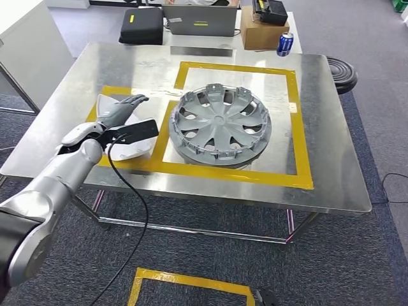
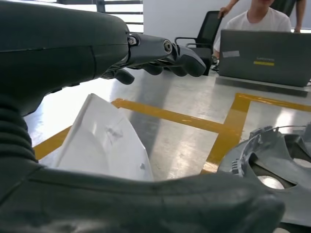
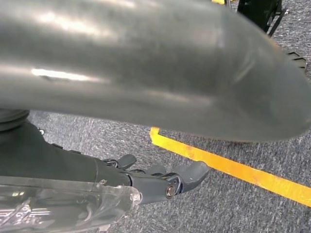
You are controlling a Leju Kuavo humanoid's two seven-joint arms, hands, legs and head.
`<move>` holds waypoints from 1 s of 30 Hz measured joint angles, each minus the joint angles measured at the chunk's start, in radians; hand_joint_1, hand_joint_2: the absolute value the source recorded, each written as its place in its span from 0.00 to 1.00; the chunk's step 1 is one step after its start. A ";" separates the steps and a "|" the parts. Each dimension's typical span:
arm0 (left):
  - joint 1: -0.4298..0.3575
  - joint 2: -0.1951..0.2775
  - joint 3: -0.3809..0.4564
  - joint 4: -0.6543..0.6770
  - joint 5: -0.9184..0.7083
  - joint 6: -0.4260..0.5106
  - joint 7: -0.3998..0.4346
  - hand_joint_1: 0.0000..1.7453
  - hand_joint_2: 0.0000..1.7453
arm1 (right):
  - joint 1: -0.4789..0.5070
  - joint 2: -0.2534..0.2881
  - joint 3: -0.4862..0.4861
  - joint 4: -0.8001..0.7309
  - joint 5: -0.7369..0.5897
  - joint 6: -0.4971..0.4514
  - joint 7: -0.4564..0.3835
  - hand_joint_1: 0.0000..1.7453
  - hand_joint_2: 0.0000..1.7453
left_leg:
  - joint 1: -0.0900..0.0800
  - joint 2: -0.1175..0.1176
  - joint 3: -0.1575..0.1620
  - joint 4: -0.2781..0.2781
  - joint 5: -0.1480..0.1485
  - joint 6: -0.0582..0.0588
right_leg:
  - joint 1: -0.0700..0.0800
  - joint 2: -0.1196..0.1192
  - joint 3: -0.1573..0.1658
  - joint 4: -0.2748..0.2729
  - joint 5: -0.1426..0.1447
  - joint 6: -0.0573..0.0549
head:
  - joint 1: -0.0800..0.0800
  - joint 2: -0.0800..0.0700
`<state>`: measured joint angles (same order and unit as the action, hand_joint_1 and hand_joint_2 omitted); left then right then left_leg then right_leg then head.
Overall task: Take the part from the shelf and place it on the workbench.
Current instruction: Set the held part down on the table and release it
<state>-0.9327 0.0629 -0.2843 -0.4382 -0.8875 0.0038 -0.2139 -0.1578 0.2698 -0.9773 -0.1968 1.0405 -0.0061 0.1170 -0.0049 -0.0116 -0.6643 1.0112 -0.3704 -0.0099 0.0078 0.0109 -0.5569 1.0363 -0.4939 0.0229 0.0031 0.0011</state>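
Observation:
The white part (image 1: 129, 150) lies on the metal workbench (image 1: 327, 159) inside the small yellow-taped square at the left. My left hand (image 1: 120, 113) hovers just over it with its fingers stretched forward. In the left wrist view the white part (image 2: 106, 141) sits on the table between the straight fingers (image 2: 165, 51) and the thumb, and neither touches it. My right hand (image 3: 157, 182) hangs over the carpet, fingers loosely extended and holding nothing.
A grey hubcap (image 1: 221, 124) fills the big yellow square just right of the part. Along the far edge are a black case (image 1: 141, 25), a laptop (image 1: 199, 20), a cardboard box (image 1: 262, 32) and a blue can (image 1: 285, 43). A person (image 2: 256, 19) sits behind the laptop.

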 joint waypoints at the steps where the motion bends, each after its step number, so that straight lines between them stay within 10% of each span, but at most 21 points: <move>1: 0.001 0.001 0.008 -0.003 0.001 -0.001 -0.001 0.00 0.00 | 0.000 0.000 0.002 0.000 0.000 0.000 0.000 0.00 0.00 | 0.000 0.000 0.000 0.000 0.000 0.000 | 0.000 0.000 0.000 0.000 0.000 0.000 | 0.000 0.000; 7: 0.011 0.003 0.048 -0.019 0.103 -0.068 -0.069 0.00 0.00 | 0.000 0.000 0.006 0.000 0.000 0.000 -0.001 0.00 0.00 | 0.000 0.000 0.000 0.000 0.000 0.000 | 0.000 0.000 0.000 0.000 0.000 0.000 | 0.000 0.000; 11: 0.080 0.012 0.153 -0.132 0.503 -0.325 -0.256 0.00 0.00 | 0.001 -0.001 0.012 0.000 0.002 0.000 -0.004 0.00 0.00 | 0.000 0.000 0.000 0.000 0.000 0.000 | 0.000 0.001 0.000 0.000 0.000 0.000 | 0.000 0.000; 16: 0.227 0.016 0.339 -0.433 1.100 -0.560 -0.266 0.00 0.00 | 0.003 -0.001 0.033 0.000 0.008 -0.004 -0.019 0.00 0.00 | 0.000 0.003 0.000 0.000 -0.001 -0.001 | 0.000 0.004 -0.001 0.000 -0.001 -0.001 | 0.000 0.000; 30: 0.419 0.100 0.755 -0.722 1.354 -0.502 -0.330 0.00 0.00 | 0.010 -0.001 0.067 0.000 0.008 -0.012 -0.020 0.00 0.00 | 0.002 0.001 0.000 -0.001 -0.003 -0.003 | 0.002 0.001 -0.007 -0.001 -0.006 -0.006 | 0.000 0.000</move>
<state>-0.5138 0.1627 0.4709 -1.1600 0.4666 -0.4979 -0.5443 -0.1482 0.2689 -0.9104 -0.1969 1.0488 -0.0178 0.0967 -0.0034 -0.0101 -0.6640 1.0097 -0.3736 -0.0132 0.0096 0.0118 -0.5638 1.0356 -0.4996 0.0172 0.0030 0.0010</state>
